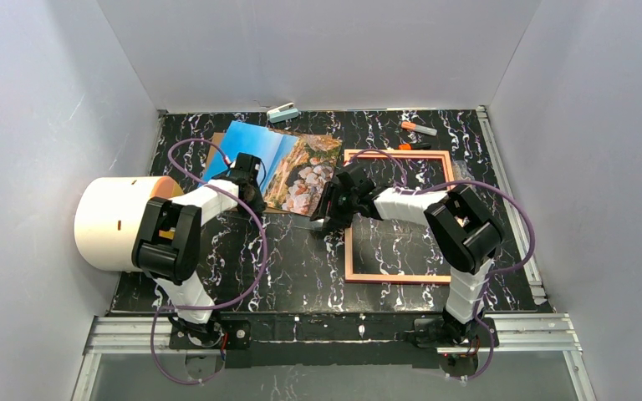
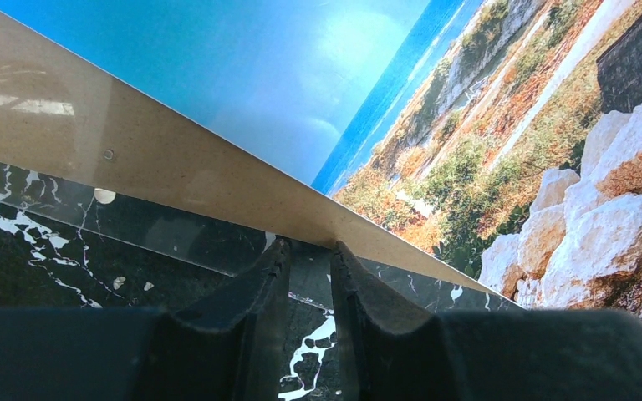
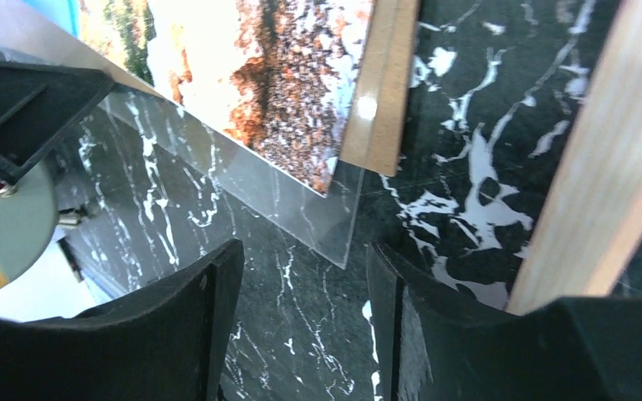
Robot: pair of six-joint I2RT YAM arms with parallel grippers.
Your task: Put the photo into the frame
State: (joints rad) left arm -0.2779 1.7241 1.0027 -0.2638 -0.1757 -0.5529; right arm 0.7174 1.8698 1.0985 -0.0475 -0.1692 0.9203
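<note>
We've barely started: photo [image 1: 301,171] sits just ahead of left claw [image 2: 309,246] (nearly pinched, can't tell on what), frame [image 1: 397,278] beside our spread right claw [image 3: 305,251], unfilled.

Bright, even light; soft glare on the photo [image 2: 401,109]; blurry wrist-view foregrounds.

Right arm [image 1: 410,200] hides part of thin rectangular pinkish frame's [image 1: 397,276] left rail. Beyond its far rail: small orange-white items [image 1: 418,129], unidentifiable. Left of frame: sea-and-rocks photo print's [image 1: 301,171] near edge under left arm [image 1: 209,196].
</note>
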